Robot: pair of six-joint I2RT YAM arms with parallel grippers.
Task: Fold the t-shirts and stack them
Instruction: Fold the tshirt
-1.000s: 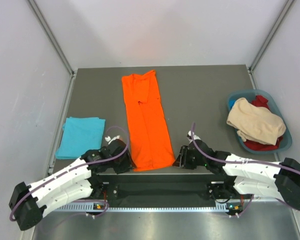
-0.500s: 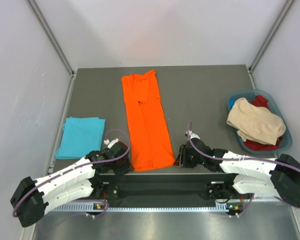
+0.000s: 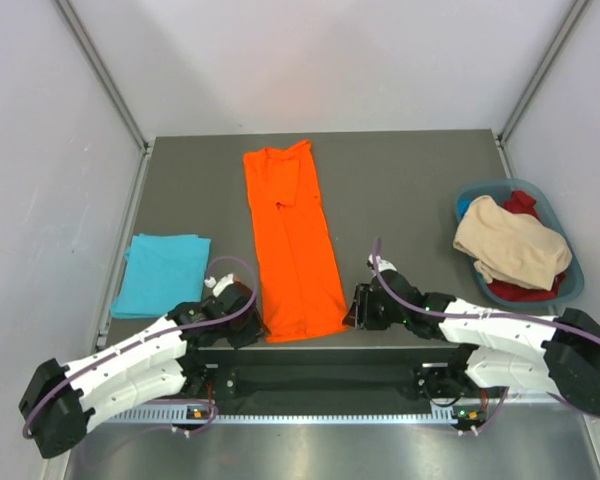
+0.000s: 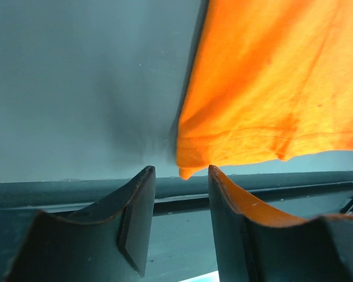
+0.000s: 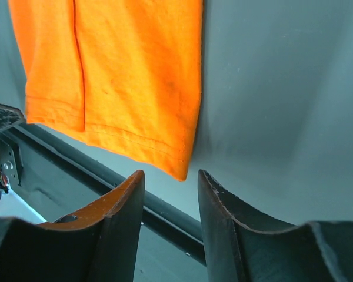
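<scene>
Right claw (image 5: 170, 174) closer to orange t-shirt (image 3: 292, 250) | left claw (image 4: 180, 170) beside it | both parted

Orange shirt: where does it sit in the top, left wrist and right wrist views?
Top external: orange shirt, a long strip down the middle of the table.
Left wrist: upper right, one hem corner reaching bottom centre.
Right wrist: upper left, the other hem corner reaching bottom centre.
Shared landmark: the near hem at the table's near edge.

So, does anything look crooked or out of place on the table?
The orange shirt lies slightly slanted, its hem right at the table's near edge. A beige cloth bulges over the basket rim. Nothing looks damaged.
</scene>
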